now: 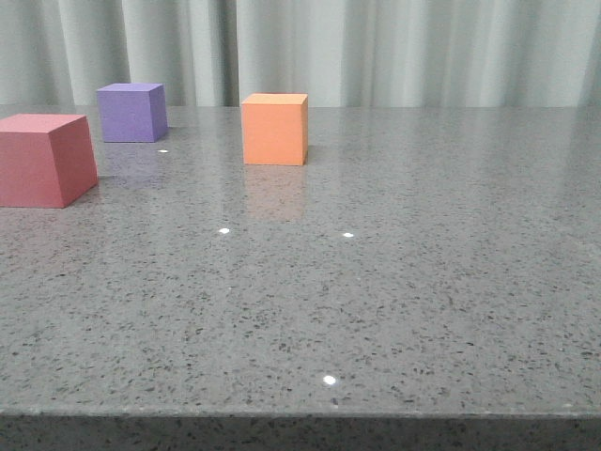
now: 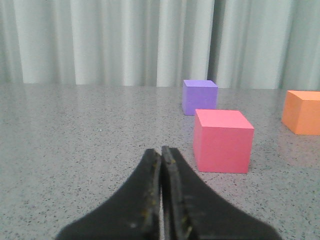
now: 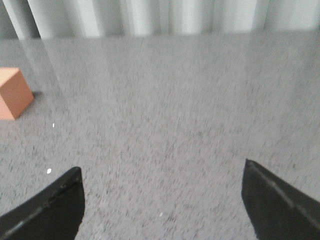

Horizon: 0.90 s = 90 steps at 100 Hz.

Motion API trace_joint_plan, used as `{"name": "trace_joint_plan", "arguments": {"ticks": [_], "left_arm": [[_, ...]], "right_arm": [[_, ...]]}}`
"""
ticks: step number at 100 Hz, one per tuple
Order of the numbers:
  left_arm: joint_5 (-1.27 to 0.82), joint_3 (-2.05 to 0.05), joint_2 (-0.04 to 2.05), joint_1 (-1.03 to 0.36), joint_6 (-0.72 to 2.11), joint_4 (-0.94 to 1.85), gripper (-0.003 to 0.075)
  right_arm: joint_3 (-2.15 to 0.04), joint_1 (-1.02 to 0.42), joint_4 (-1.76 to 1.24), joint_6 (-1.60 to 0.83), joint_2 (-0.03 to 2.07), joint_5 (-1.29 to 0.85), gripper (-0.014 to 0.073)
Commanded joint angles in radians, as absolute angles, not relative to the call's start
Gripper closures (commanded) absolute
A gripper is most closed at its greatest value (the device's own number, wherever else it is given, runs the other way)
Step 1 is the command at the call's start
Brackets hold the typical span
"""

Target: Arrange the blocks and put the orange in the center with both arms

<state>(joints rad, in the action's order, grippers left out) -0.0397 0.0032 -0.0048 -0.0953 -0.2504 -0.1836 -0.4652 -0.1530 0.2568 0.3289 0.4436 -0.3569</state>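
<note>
The orange cube (image 1: 275,130) stands on the grey table toward the back, a little left of middle. The purple cube (image 1: 131,112) stands further left and back. The red-pink cube (image 1: 43,160) stands at the left edge, nearest. No gripper shows in the front view. In the left wrist view my left gripper (image 2: 161,150) is shut and empty, with the red-pink cube (image 2: 222,141) just ahead and to one side, the purple cube (image 2: 199,97) behind it and the orange cube (image 2: 302,111) at the edge. My right gripper (image 3: 162,172) is open and empty over bare table, the orange cube (image 3: 14,93) far off to the side.
The speckled grey table (image 1: 394,282) runs to a front edge at the bottom of the front view. Pale curtains (image 1: 376,47) hang behind the table's back edge.
</note>
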Motion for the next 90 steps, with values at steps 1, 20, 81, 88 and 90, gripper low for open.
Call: {"name": "trace_joint_plan", "arguments": {"ticks": [1,20,81,88,90], "left_arm": [[0.033,0.045,-0.035,-0.091,-0.255,-0.182,0.0739],[0.033,0.045,-0.035,-0.091,-0.255,-0.182,0.0739],[0.048,0.045,-0.035,-0.091,-0.255,-0.182,0.0739],[0.064,0.037,-0.035,-0.091,-0.255,-0.182,0.0739],[0.064,0.032,-0.035,-0.091,-0.255,-0.182,0.0739]], "right_arm": [[-0.490,-0.148,0.319,0.332,0.433,-0.275,-0.0032],[-0.490,-0.148,0.363,0.332,0.433,-0.302,0.0062],[-0.490,-0.148,0.367,0.332,0.433,-0.289,0.0660],[-0.490,-0.148,0.367,0.332,0.433,-0.289,0.0660],[-0.490,-0.148,0.367,0.332,0.433,-0.289,0.0660]]}}
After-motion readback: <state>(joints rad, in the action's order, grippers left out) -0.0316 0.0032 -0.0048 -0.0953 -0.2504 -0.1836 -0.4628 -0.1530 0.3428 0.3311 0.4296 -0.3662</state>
